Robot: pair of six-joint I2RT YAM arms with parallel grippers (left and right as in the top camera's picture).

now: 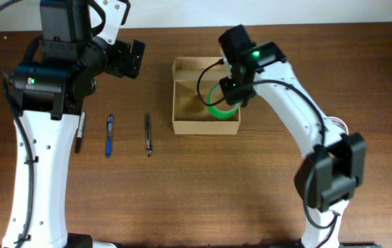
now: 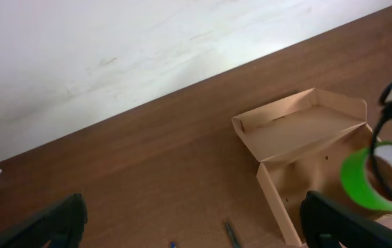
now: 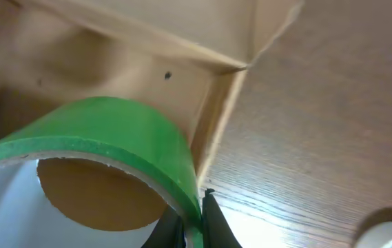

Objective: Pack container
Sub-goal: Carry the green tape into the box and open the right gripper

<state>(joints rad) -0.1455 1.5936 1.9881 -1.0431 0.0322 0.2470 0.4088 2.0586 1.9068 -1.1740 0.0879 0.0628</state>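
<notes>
Small rectangular tan cardboard box [image 1: 187, 103], matte, flap lid open: set upper centre of the overhead frame on a dark wood-grain table [image 1: 216, 186]. A glossy green tape roll [image 1: 220, 111] is pinched over its right half by the right gripper [image 3: 194, 233]. The left gripper [image 1: 132, 58] is held spread, upper left.

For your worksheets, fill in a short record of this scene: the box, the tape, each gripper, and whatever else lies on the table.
container: open cardboard box, lid flap folded back
tape roll: green, held above the container's right half; contact with the floor not visible
right gripper: shut on the tape roll's wall
left gripper: open, empty, left of the container
pens: three side by side on the table, left of the container; middle one blue
</notes>
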